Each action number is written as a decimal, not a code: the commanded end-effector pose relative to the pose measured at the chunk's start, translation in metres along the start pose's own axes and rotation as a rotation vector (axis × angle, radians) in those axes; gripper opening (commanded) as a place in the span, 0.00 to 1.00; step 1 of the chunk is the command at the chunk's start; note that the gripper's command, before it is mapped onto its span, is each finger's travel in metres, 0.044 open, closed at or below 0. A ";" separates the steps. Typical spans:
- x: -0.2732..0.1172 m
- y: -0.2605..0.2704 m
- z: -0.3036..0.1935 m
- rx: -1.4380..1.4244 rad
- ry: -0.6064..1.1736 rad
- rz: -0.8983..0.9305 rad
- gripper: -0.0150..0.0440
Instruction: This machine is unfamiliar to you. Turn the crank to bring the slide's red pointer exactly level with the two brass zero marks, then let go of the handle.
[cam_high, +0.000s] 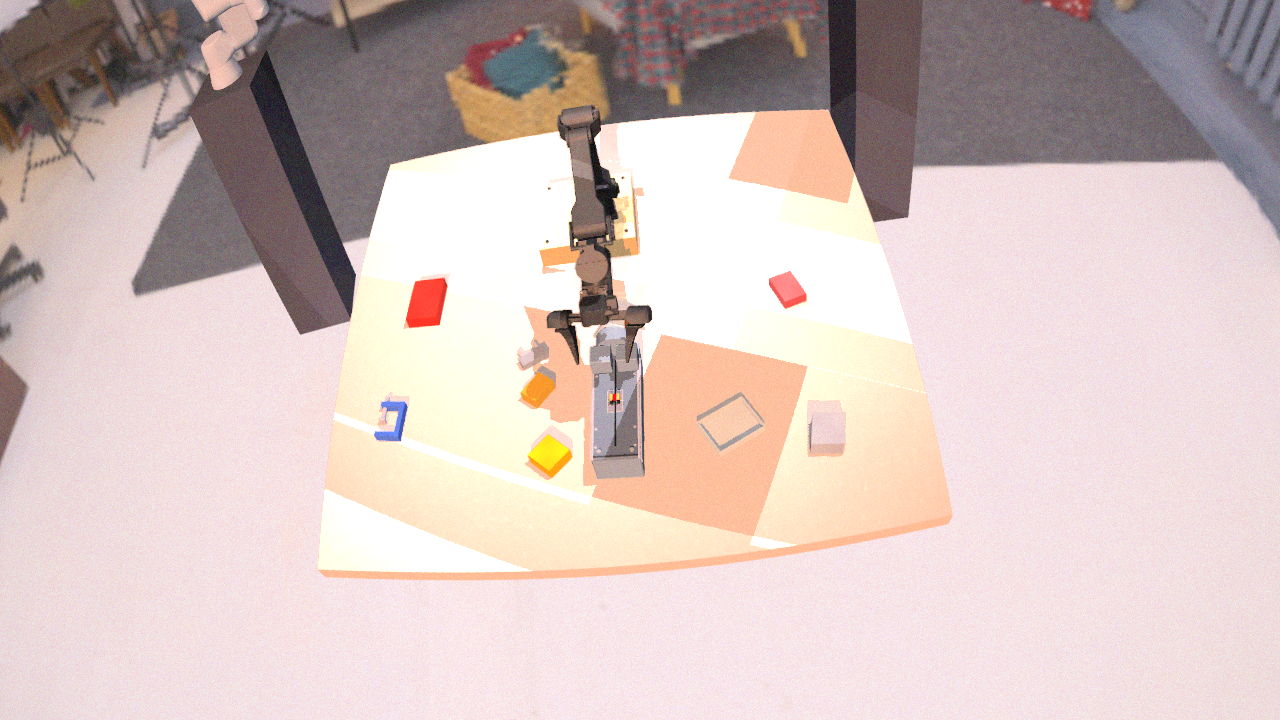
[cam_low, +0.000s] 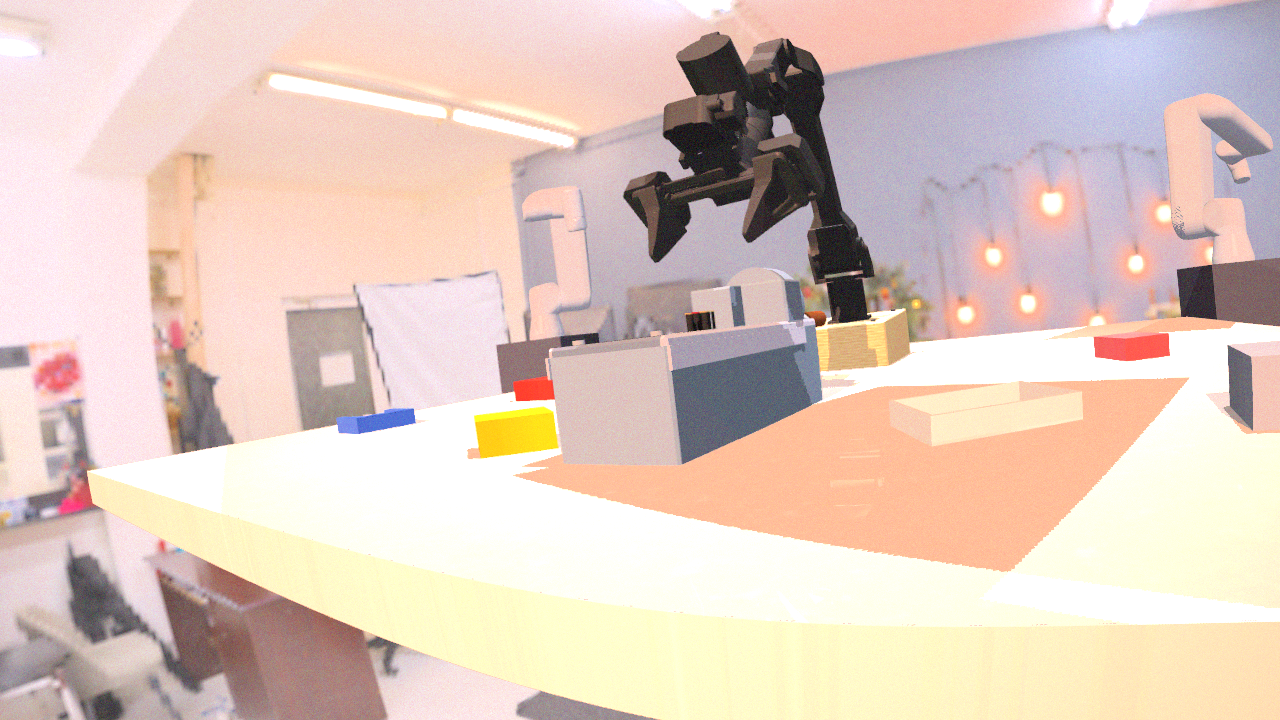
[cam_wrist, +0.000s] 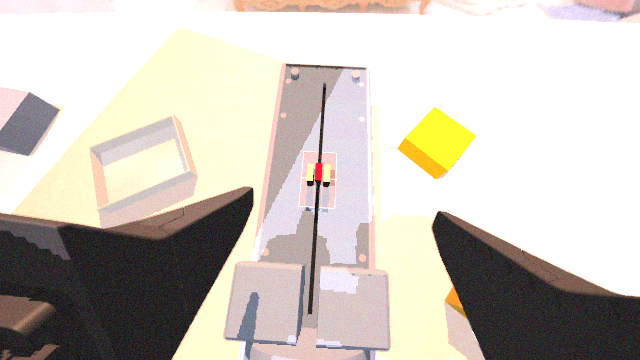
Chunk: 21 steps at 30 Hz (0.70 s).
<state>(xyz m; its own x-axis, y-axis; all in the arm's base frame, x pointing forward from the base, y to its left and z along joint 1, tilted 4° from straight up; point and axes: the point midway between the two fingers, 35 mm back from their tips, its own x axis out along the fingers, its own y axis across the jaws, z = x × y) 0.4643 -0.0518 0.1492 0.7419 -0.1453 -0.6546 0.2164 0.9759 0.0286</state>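
The grey machine (cam_high: 618, 465) (cam_low: 617, 402) (cam_wrist: 345, 130) stands mid-table. In the wrist view its red pointer (cam_wrist: 318, 171) sits between the left brass mark (cam_wrist: 310, 173) and the right brass mark (cam_wrist: 326, 173), and looks about level with them. A thin black line runs lengthwise through the slide. The crank's orange-brown handle (cam_low: 814, 317) shows a little behind the machine in the exterior view; it is hidden in the other views. My gripper (cam_high: 603, 361) (cam_low: 704, 249) (cam_wrist: 343, 207) is open and empty, raised above the machine's crank end, clear of the handle.
Two grey blocks (cam_wrist: 265, 302) (cam_wrist: 352, 307) rise at the machine's crank end. A yellow block (cam_high: 549, 454) (cam_wrist: 435, 137) and an orange block (cam_high: 537, 389) lie on one side. A shallow tray (cam_low: 984, 425) and a grey box (cam_high: 827, 431) stand on the other. Red blocks (cam_high: 426, 301) (cam_high: 787, 289) lie farther out.
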 end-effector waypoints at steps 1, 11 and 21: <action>0.003 0.001 -0.002 -0.004 -0.006 0.006 1.00; 0.003 0.001 -0.002 -0.004 -0.006 0.006 1.00; 0.003 0.001 -0.002 -0.004 -0.006 0.006 0.96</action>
<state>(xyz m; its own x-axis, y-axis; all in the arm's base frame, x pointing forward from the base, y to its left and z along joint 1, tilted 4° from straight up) 0.4653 -0.0521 0.1447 0.7443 -0.1458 -0.6517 0.2165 0.9759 0.0290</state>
